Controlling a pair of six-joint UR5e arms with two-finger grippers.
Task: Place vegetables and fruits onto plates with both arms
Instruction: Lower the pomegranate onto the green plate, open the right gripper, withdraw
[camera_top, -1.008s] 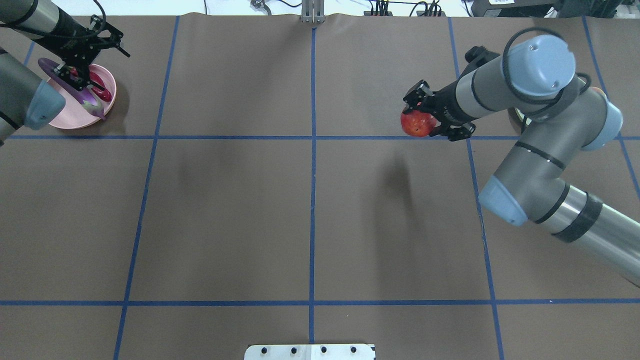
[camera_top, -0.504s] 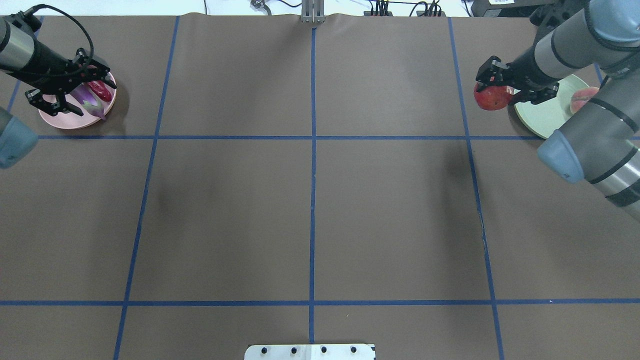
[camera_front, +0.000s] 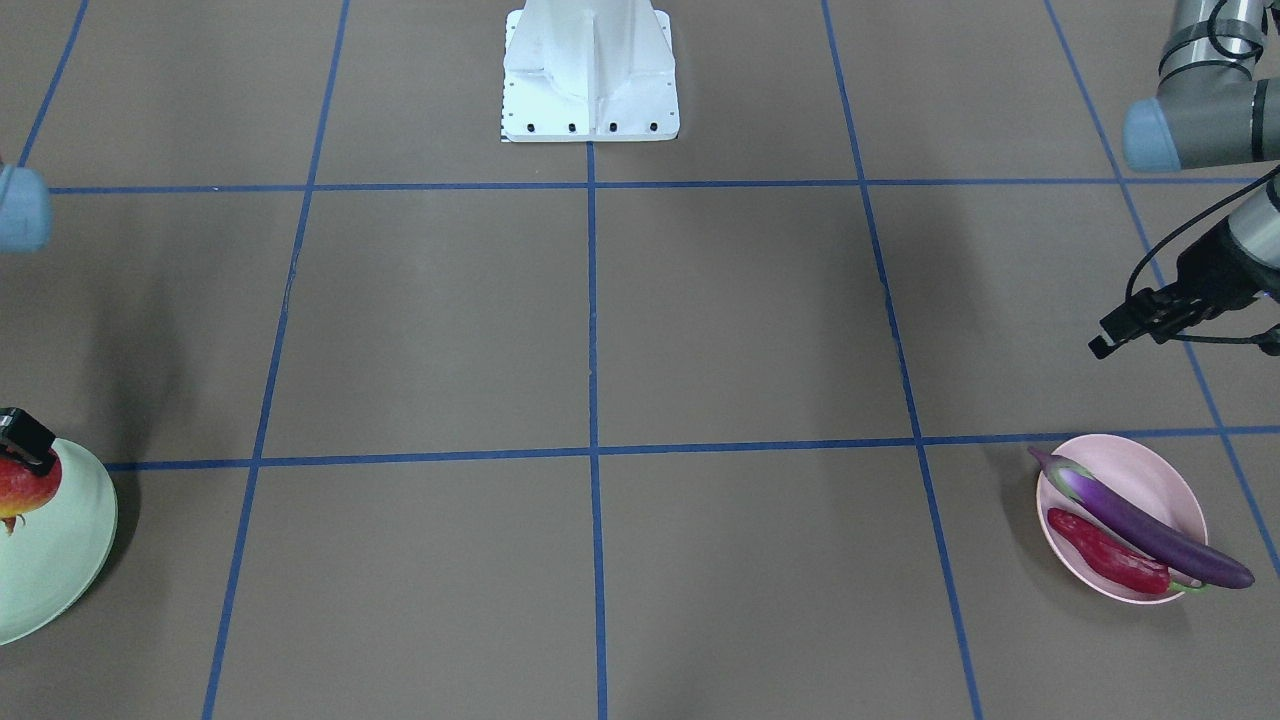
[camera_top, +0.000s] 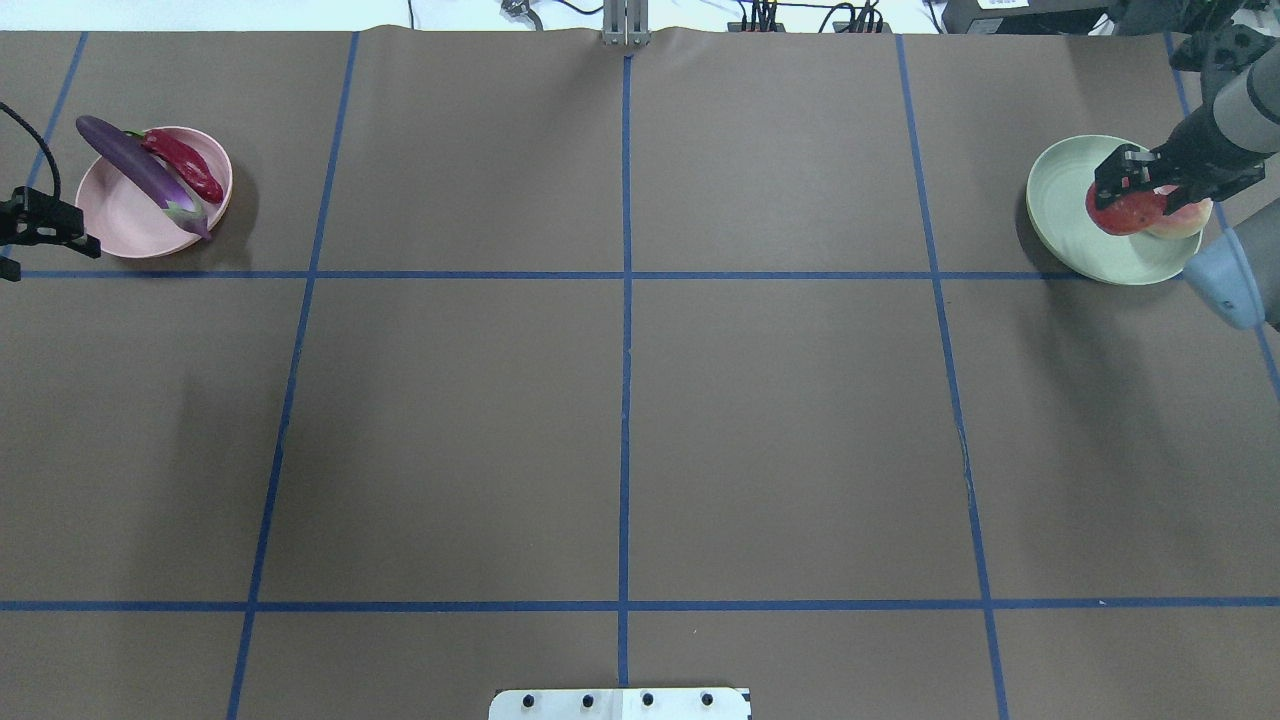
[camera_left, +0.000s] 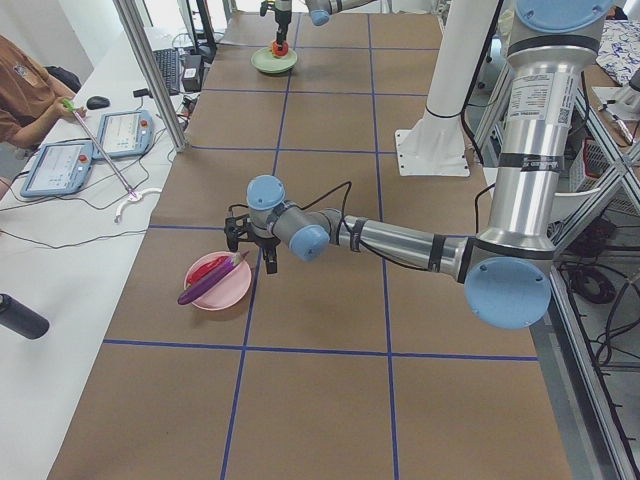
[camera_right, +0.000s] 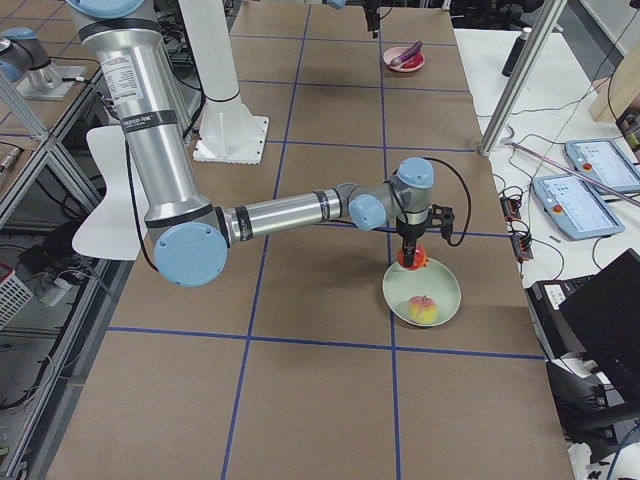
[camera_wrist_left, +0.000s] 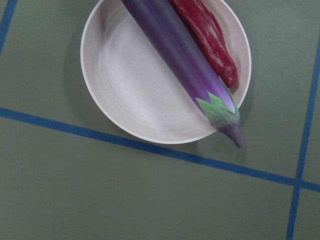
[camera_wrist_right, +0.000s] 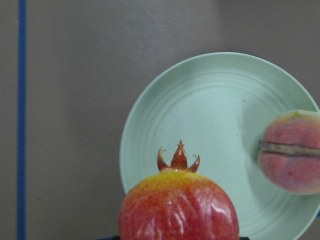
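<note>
your right gripper (camera_top: 1140, 195): jaws pinch the round red-orange crowned pomegranate (camera_top: 1118, 213) over the pale mint round plate (camera_top: 1060, 200). overhead it overlaps the pink-yellow peach (camera_top: 1187, 221); the right wrist view shows them apart. left gripper (camera_front: 1180, 325): jaws spread, holding nothing, near the pale pink round plate (camera_top: 120, 215), which carries the glossy purple eggplant (camera_top: 135, 165) and the wrinkled red chili (camera_top: 185, 165).

Two plates (camera_top: 120, 215) (camera_top: 1060, 200), two vegetables (camera_top: 140, 170) (camera_top: 188, 167), two fruits (camera_right: 411, 262) (camera_right: 423, 309) (pomegranate (camera_wrist_right: 177, 205), peach (camera_wrist_right: 290, 152)), two arms (camera_left: 400, 238) (camera_right: 290, 210)

seen from overhead, the peach (camera_top: 1190, 222) is mostly hidden behind the pomegranate (camera_top: 1120, 214) and right tool (camera_top: 1145, 190) at the bench's (camera_top: 620, 420) far right corner; the left tool (camera_top: 45, 225) is cut off at its left edge.
</note>
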